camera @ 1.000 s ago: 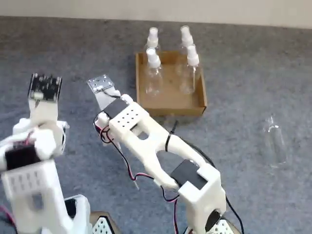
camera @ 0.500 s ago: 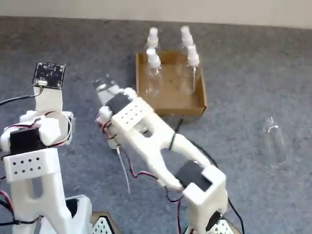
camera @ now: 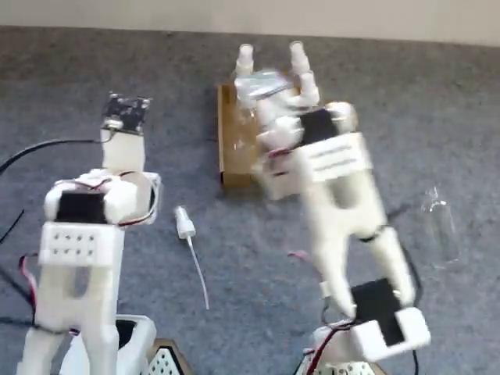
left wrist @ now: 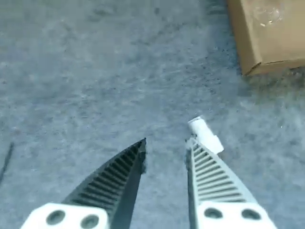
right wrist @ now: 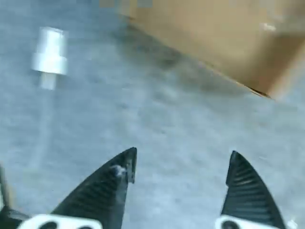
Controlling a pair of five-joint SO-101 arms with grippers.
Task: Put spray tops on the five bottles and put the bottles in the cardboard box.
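Observation:
A white spray top (camera: 185,223) with a long thin tube lies on the grey carpet, left of the cardboard box (camera: 226,152). In the left wrist view my left gripper (left wrist: 164,152) is part open, well above the carpet. The spray top (left wrist: 204,132) appears at the tip of its white finger (left wrist: 209,176). My right gripper (right wrist: 181,164) is open and empty, near the front edge of the box (right wrist: 214,33). The right arm (camera: 328,164) stretches over the box. Several bottles with tops (camera: 297,55) stand in the box. A clear bottle without a top (camera: 441,226) lies far right.
Grey carpet covers the whole table. The left arm's base and cables (camera: 16,160) sit at the near left. Open carpet lies between the box and the lying bottle.
The right arm has swung from left of the box to over it, uncovering the spray top on the carpet. The left arm has shifted right, closer to the spray top.

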